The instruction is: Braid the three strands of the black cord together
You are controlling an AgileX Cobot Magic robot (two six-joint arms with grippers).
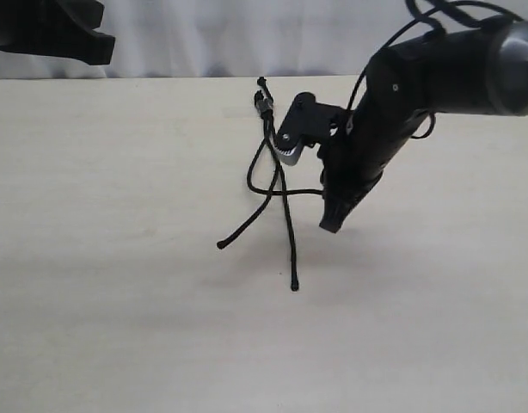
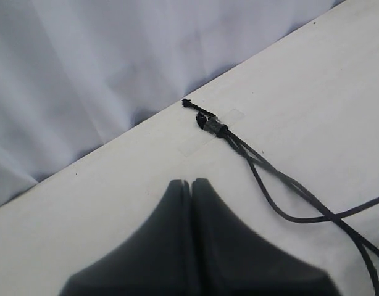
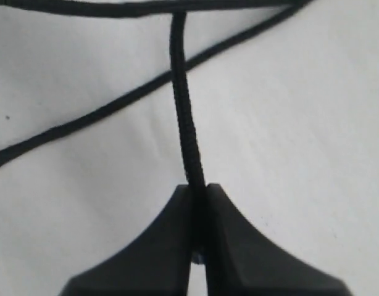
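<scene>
The black cord point(image 1: 273, 163) lies on the pale table, its knotted end point(image 1: 264, 101) taped down at the far edge; the knot point(image 2: 213, 124) also shows in the left wrist view. One strand point(image 1: 245, 225) runs toward the near left, another strand point(image 1: 290, 241) runs straight toward the front. The third strand point(image 3: 184, 117) goes sideways into my right gripper point(image 3: 198, 188), which is shut on it just above the table point(image 1: 330, 225). My left gripper point(image 2: 191, 183) is shut and empty, held high, off to the left of the knot.
A grey curtain point(image 1: 204, 34) hangs behind the table's far edge. Clear tape point(image 2: 208, 132) holds the knot down. The left arm point(image 1: 49, 30) shows at the upper left corner of the exterior view. Bare tabletop point(image 1: 118, 301) stretches at the front.
</scene>
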